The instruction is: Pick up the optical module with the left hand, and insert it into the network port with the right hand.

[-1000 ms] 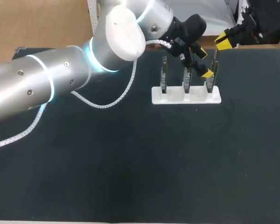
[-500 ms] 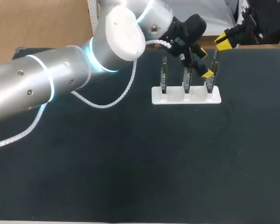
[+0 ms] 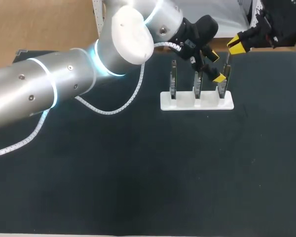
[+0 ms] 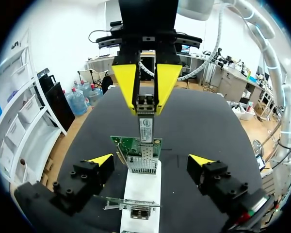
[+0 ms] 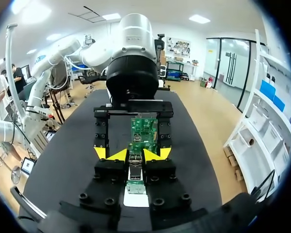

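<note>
Lying between the two yellow fingertips of the right gripper, the slim silver metal optical module is clamped from both sides at its rear end. Its front end is seen meeting the ribbed silver metal network port, which is mounted on a green rectangular circuit board. How deep the module sits in the port cannot be told. From the right wrist view, the module is seen just ahead of that gripper's own fingertips, with the green board directly beyond it.

The board is held upright in the right end slot of a white rectangular plastic stand. Two further upright boards are set in the stand's other two slots.

The fingers of the left gripper are spread wide apart and nothing is held between them. One finger is placed on each side of the green board, and both are apart from it. In the head view this gripper is seen over the right end of the stand, with the right gripper just beyond it near the far edge of the table.

The thick silver and white left arm is stretched across from the left side, and a white coiled cable is hung beneath it. Everything is set on a flat black table.
</note>
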Motion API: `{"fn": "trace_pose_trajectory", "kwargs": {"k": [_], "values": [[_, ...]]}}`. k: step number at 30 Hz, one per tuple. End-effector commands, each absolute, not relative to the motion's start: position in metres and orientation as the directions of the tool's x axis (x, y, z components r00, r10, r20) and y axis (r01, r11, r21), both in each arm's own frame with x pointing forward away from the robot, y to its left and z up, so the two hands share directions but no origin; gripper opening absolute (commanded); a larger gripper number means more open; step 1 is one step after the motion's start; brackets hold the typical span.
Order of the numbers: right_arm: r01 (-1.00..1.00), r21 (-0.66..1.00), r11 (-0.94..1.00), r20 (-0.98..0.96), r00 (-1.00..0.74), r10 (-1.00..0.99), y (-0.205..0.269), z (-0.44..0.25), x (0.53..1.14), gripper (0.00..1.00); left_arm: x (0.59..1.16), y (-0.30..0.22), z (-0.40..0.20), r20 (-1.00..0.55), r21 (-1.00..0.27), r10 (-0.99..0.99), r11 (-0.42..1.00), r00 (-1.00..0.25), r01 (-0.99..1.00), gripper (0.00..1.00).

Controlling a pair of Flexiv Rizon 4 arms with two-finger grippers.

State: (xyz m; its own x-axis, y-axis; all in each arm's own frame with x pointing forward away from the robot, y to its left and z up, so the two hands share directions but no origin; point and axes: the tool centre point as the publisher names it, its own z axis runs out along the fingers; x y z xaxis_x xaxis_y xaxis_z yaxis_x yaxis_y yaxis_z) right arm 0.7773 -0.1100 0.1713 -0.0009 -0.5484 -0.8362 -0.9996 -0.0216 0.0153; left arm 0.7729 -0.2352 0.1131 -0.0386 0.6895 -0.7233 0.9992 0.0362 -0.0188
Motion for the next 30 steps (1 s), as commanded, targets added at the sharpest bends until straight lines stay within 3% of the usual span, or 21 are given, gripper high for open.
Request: {"fn": "trace_pose_trajectory", "kwargs": {"k": [1, 30], "values": [[-1.000, 0.010, -0.019, -0.838, 0.002, -0.546, -0.109, 0.172, 0.776, 0.00, 0.774, -0.236, 0.113, -0.721, -0.020, 0.692, 0.036, -0.040, 0.999, 1.00], [-0.999, 0.036, -0.010, -0.840, -0.026, -0.541, -0.108, 0.161, 0.772, 0.00, 0.774, -0.236, 0.113, -0.721, -0.020, 0.692, 0.036, -0.040, 0.999, 1.00]]}}
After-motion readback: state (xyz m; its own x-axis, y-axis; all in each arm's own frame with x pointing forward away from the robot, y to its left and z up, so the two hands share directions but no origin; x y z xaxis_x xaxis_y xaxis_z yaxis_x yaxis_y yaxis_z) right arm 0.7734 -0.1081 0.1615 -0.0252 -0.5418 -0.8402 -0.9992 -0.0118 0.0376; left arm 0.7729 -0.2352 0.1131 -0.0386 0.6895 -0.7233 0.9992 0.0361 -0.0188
